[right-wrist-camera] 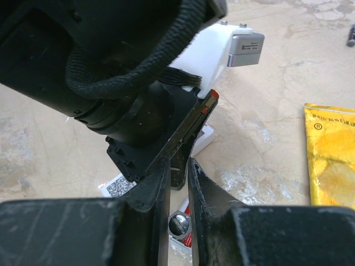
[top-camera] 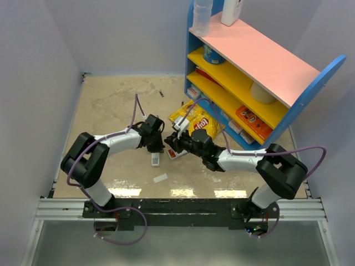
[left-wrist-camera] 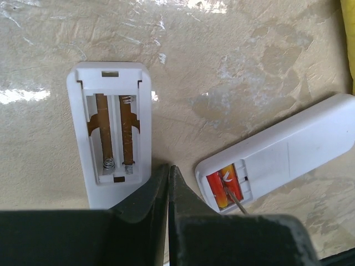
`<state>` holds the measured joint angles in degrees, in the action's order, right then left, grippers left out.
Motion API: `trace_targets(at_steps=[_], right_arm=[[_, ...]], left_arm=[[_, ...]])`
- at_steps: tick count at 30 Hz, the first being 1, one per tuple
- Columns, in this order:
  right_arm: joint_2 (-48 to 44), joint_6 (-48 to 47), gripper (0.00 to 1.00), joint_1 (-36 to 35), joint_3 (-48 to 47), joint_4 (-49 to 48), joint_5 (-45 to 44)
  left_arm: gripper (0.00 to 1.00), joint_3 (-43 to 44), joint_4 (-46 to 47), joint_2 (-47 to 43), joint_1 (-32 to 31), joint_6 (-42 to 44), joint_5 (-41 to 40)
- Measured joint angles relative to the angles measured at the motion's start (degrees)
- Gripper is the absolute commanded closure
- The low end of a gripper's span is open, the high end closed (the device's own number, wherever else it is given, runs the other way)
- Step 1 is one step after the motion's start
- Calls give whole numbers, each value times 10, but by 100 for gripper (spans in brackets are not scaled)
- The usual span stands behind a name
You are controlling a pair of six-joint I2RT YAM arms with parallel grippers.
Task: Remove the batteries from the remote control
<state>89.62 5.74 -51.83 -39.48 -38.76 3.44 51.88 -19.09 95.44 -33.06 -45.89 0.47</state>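
Left gripper point(left-wrist-camera: 168, 173) jaws pressed together, empty. Right gripper point(right-wrist-camera: 178, 166) jaws nearly together, slim gap; grip on anything unclear. Just right of left jaws: remote control point(left-wrist-camera: 299, 138), tilted on table point(left-wrist-camera: 222, 55), plain white back up, bay open, two red-orange batteries point(left-wrist-camera: 220, 188) side by side inside. To left: second white casing point(left-wrist-camera: 80, 138), bay empty, springs bare.

Only one word reads clearly. The yellow snack bag point(top-camera: 201, 123) on the counter point(top-camera: 111, 111) carries a round red logo with lettering that reads "Lay's", and a small circled mark near its far corner. A QR-code label point(right-wrist-camera: 119, 187) shows on a white piece. The print on the grey block point(right-wrist-camera: 247, 43) is illegible.
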Motion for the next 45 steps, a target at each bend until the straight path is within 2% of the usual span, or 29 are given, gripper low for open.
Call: trace_targets(at_steps=[8, 15, 24, 31, 45], right_arm=[[-6, 82, 100, 21, 49, -65, -23], [3, 190, 100, 87, 90, -119, 23], [33, 252, 100, 125, 108, -177, 66], [74, 318, 100, 166, 121, -239, 124], [186, 437, 100, 206, 137, -411, 177]], left_arm=[[91, -22, 19, -15, 0, 0, 17], [91, -54, 54, -29, -8, -2, 73], [91, -58, 61, -28, -14, -2, 91], [91, -58, 61, -27, -14, -2, 91], [91, -58, 61, -27, -14, -2, 91]])
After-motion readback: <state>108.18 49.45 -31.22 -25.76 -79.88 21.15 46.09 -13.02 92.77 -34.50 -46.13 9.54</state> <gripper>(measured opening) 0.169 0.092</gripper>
